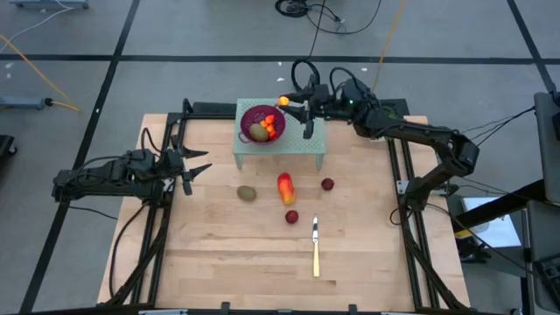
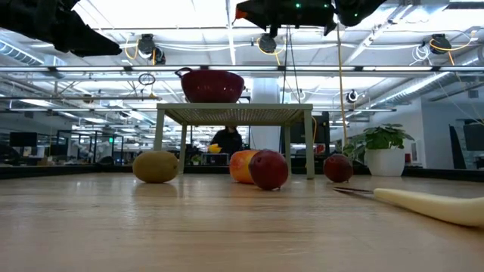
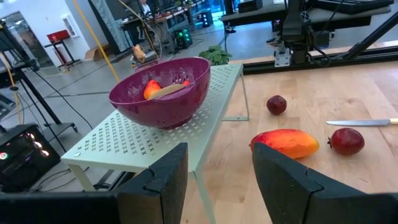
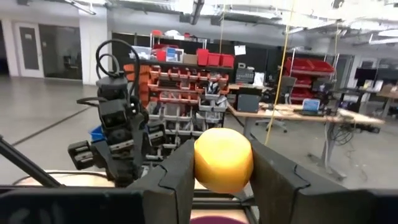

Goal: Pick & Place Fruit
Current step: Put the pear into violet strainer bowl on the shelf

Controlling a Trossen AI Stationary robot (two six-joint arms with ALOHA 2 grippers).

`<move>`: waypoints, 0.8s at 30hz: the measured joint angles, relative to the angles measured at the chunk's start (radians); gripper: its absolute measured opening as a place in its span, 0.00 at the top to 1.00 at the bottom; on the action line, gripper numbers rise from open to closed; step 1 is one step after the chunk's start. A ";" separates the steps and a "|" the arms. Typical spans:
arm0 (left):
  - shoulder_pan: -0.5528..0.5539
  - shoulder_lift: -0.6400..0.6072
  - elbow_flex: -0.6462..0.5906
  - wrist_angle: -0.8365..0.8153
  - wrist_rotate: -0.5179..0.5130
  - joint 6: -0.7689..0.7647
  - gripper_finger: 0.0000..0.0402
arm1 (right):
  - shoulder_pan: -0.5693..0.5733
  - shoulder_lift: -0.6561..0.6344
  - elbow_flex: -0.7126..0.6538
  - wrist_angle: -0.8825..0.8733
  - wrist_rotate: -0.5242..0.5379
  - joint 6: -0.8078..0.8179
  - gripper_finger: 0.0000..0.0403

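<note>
I see my wooden table carrying a pale green perforated stand at its far edge. Directly on the wood lie a brown-green oval fruit, a red-orange oblong fruit, two dark red balls, and a yellow-handled knife.

The near half of the tabletop is open except for the knife. Mid-table, a brown oval fruit, the red-orange oblong fruit and two dark red balls lie apart, with gaps between them. The green perforated stand and purple bowl block the far middle; the right gripper, with an orange piece between its fingers, crowds the bowl's rim from above.
</note>
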 joint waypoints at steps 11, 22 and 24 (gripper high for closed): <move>0.000 0.000 0.000 0.001 0.000 -0.003 0.55 | -0.002 0.002 0.082 -0.210 0.010 0.060 0.70; 0.000 0.000 0.000 0.001 0.001 -0.010 0.55 | -0.005 0.126 0.296 -0.494 0.053 0.210 0.70; 0.000 0.000 0.000 0.002 0.001 -0.011 0.55 | -0.005 0.154 0.303 -0.503 0.030 0.206 0.70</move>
